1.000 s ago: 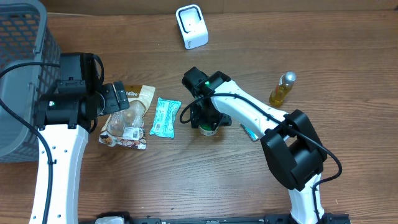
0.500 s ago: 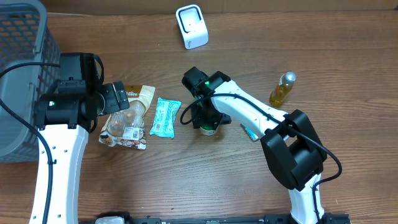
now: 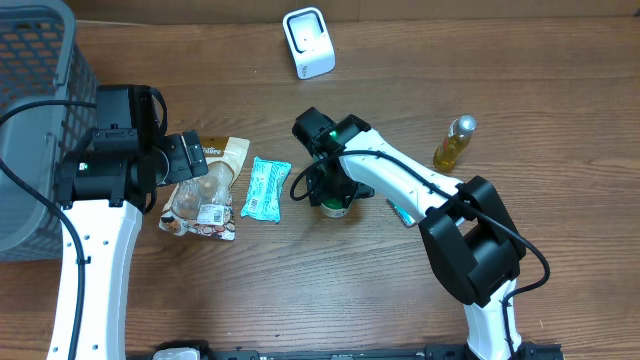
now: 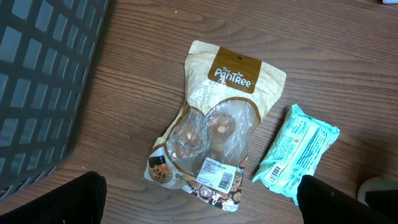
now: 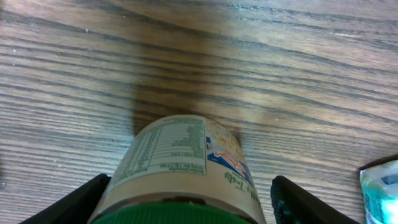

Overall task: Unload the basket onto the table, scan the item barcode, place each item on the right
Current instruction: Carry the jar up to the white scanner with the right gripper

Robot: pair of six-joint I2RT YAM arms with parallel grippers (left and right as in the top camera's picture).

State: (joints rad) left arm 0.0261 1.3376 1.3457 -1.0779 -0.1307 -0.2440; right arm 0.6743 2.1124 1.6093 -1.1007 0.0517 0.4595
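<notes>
Item: a jar [image 5: 180, 162] with a green lid and a printed nutrition panel stands upright on the wooden surface [image 3: 300, 290], near the middle of the overhead view.
Right pincer [image 3: 328, 186]: poised directly over the jar. Its dark fingers [image 5: 68, 205] flank the jar at 9 and 3 o'clock in the wrist view. They merely straddle it and do not press on it yet.
Left pincer [image 4: 205, 202]: jaws spread wide and holding nothing, hanging above a snack pouch [image 4: 214, 124].
Snack pouch: lies flat at 9 o'clock from the jar, tan printed top and clear window facing up, a white barcode sticker near its lower end.
Teal packet [image 4: 297, 154]: lies flat between pouch and jar, just beside the pouch, apart from it.
White device [image 3: 308, 42]: sits at 12 o'clock from the jar, near the far edge.
Bottle [image 3: 455, 143]: amber liquid, upright, at 2 o'clock from the jar, well apart.
Grey basket [image 3: 30, 120]: latticed, at the 9 o'clock edge of the surface.
</notes>
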